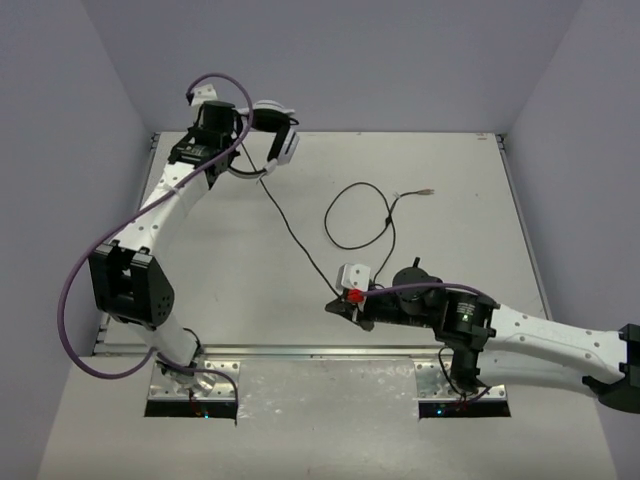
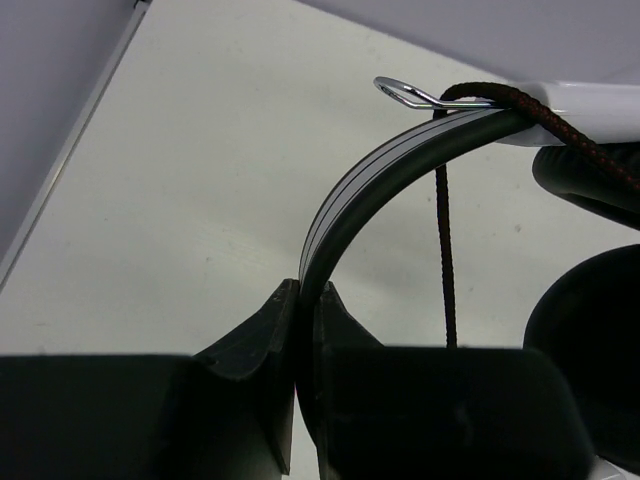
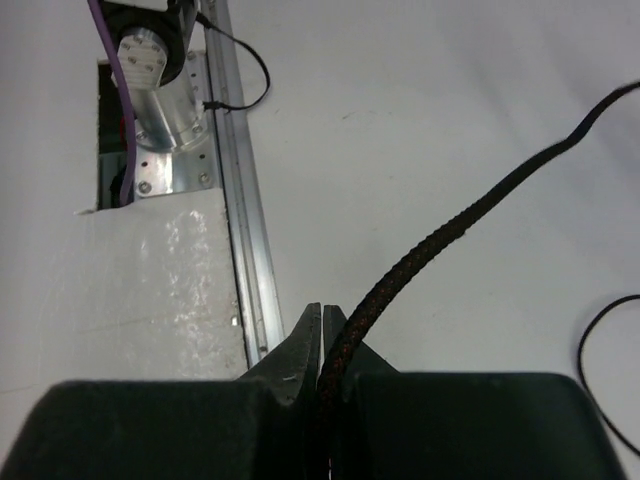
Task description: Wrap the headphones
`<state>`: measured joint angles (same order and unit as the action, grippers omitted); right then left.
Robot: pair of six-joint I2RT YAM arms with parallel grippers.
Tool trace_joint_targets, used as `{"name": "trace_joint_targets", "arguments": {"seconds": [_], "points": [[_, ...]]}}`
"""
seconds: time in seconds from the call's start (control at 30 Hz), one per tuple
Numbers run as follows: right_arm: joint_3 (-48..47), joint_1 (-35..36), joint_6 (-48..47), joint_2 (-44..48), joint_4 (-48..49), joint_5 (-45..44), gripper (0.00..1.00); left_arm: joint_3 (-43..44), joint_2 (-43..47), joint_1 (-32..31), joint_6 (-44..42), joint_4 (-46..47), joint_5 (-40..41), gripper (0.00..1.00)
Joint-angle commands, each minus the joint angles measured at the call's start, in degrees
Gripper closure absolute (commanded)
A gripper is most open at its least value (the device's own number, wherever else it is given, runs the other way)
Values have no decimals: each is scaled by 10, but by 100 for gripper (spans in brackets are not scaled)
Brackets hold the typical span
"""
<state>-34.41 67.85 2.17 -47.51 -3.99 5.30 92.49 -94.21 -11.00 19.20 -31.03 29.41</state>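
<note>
- We see the headphones [image 1: 277, 128] at the far left corner of the table [image 1: 460, 160], held up by the left gripper [image 1: 250, 122]
- In the left wrist view, the left gripper [image 2: 305, 300] has its jaws pinched tight on the thin headband [image 2: 350, 195], which stands on edge between the two fingers and arches up and to the right
- At the top of that arch a bare metal loop [image 2: 405, 93] sticks out, and the cord [image 2: 443, 250] hangs straight down from just beside it
- A dark ear cushion [image 2: 590, 340] fills the right edge of that view
- From above, a white ear cup [image 1: 286, 146] hangs at the lower right of the headset; it seems to be clear of the table, though we cannot be sure from this angle
- The cord [image 1: 290, 232] runs in a straight slanting line from the headphones down to the right gripper [image 1: 335, 305], which is up in the air near the front middle of the table
- In the right wrist view, the right gripper [image 3: 322, 325] has its jaws closed on the cord [image 3: 440, 240], which rises out between the fingertips toward the upper right
- Past the right gripper the cord lies slack on the table in one loose loop [image 1: 345, 215], ending in a small plug [image 1: 428, 190]
- A metal rail [image 3: 245, 230] edges the table at the front, near the right gripper
- A purple cable [image 1: 72, 300] hangs along the left arm
</note>
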Motion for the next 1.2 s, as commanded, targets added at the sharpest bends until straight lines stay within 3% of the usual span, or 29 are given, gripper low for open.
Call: {"name": "trace_joint_targets", "arguments": {"seconds": [0.0, 0.3, 0.47, 0.63, 0.77, 1.03, 1.17], "points": [[-74, 7, -67, -11, -33, -60, 99, -33, 22, -28, -43, 115, 8, 100], [-296, 4, -226, -92, -109, -221, 99, -174, -4, -134, -184, 175, 10, 100], [-389, -34, -270, -109, -124, -249, 99, -234, 5, -190, -242, 221, 5, 100], [-430, -116, -265, -116, -151, -212, 99, -292, 52, -229, -290, 256, -106, 100], [-429, -147, -275, -118, -144, -219, 99, -375, 119, -257, -331, 356, -120, 100], [-399, -228, -244, -86, -88, -182, 99, -410, 196, -269, -355, 367, -212, 100], [-412, -304, -210, -87, -78, -139, 99, -407, 212, -276, -360, 355, -236, 100]]}}
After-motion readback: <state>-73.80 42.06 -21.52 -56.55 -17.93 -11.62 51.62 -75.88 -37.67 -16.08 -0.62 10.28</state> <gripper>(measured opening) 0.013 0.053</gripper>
